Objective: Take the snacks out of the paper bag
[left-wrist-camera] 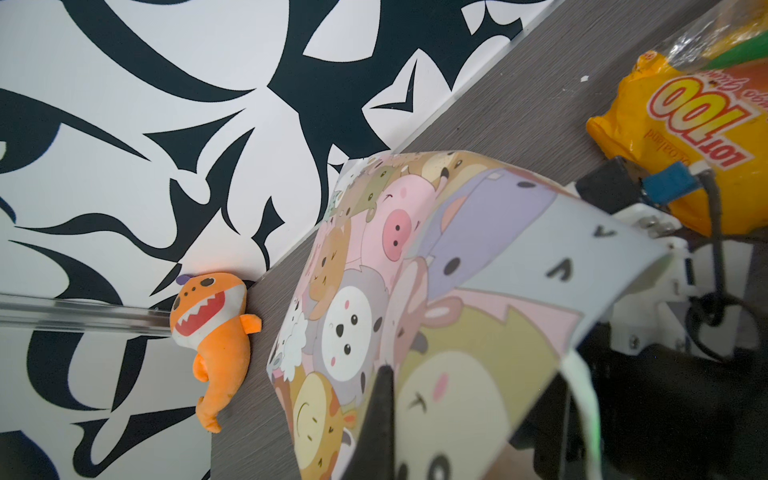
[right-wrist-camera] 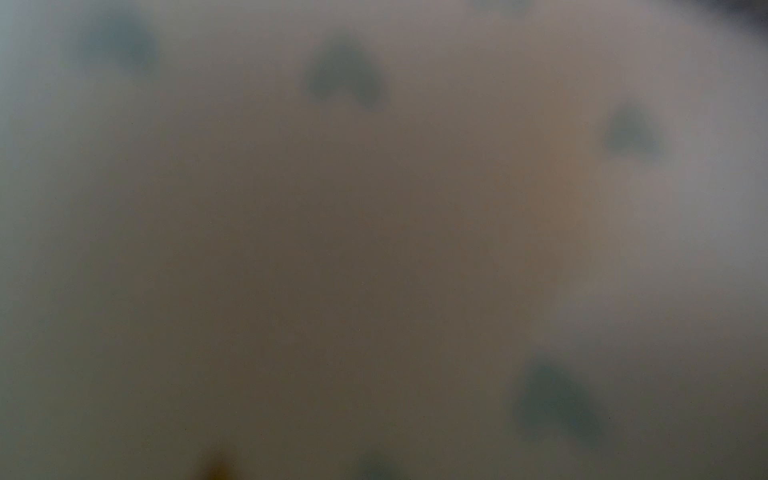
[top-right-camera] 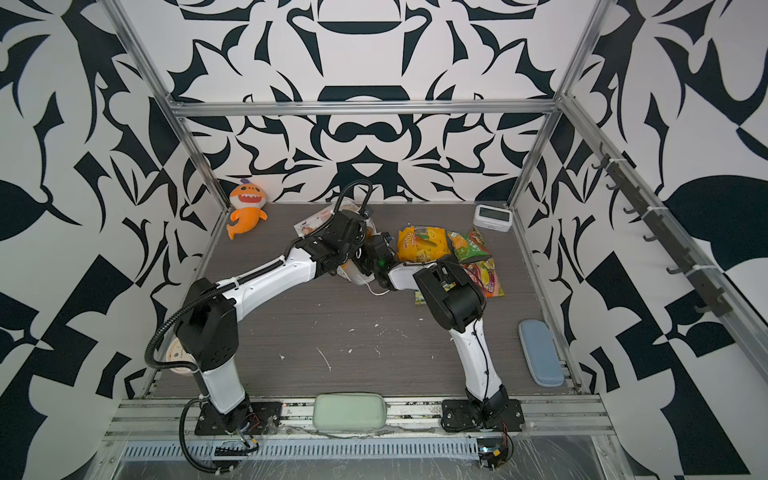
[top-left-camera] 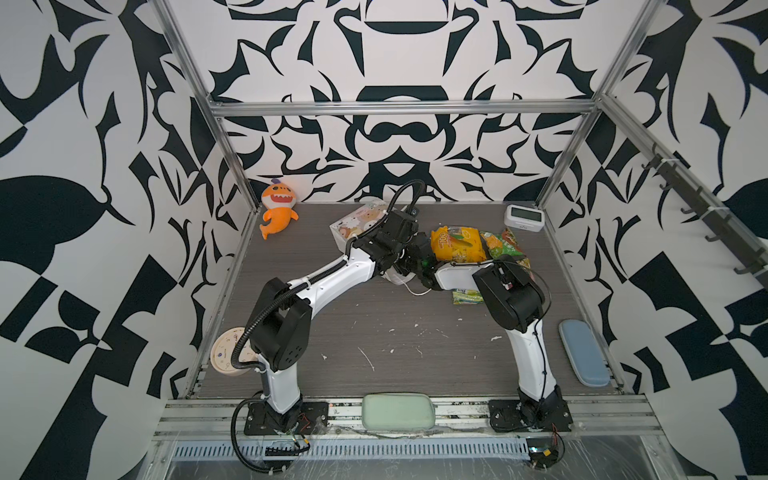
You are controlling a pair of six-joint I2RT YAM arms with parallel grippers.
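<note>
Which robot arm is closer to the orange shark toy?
Left. The left arm sits over the paper bag near the shark; the right arm meets the bag from its far side.

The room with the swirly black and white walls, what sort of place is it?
Probably a robot test booth: robot arms bolted to a metal rail, and patterned walls on an aluminium frame.

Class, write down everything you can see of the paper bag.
The paper bag is white, smooth paper, its broad face printed with pastel cartoon animals. It lies tipped over near the table's far middle, face bowed, mouth toward the arms. A white cord handle trails on the table. The left gripper looks shut on its rim, and the right arm reaches into its mouth, its jaws hidden.
</note>
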